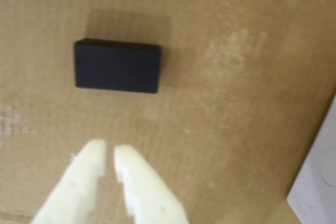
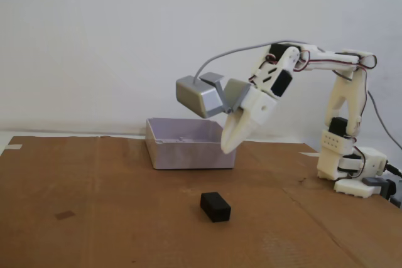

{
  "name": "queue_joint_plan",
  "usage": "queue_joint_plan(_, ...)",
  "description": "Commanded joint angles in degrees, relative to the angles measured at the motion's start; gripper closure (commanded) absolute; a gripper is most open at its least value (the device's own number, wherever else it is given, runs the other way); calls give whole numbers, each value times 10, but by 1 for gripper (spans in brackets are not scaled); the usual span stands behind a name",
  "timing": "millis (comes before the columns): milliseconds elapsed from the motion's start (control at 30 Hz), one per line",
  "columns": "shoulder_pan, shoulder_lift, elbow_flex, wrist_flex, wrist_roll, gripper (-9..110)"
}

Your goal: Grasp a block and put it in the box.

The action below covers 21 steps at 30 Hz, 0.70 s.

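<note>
The small matte black block lies flat on the brown cardboard, alone; it also shows in the fixed view. My gripper has pale cream fingers that stand almost together, empty, hovering above the cardboard short of the block. In the fixed view the gripper hangs in the air above and a little behind the block, in front of the box. The box is a shallow pale lavender-grey tray at the back of the cardboard; one corner of it shows at the wrist view's right edge.
A grey camera housing with a grey cable rides on the wrist. The white arm base stands at the right of the cardboard sheet. A white wall is behind.
</note>
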<state>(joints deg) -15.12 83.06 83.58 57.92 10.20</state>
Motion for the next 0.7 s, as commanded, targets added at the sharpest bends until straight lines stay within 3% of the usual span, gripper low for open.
queue_joint_plan(0,-11,10,-74,-25,1,101)
queue_joint_plan(667,-11,-11,-67,-25,2,101)
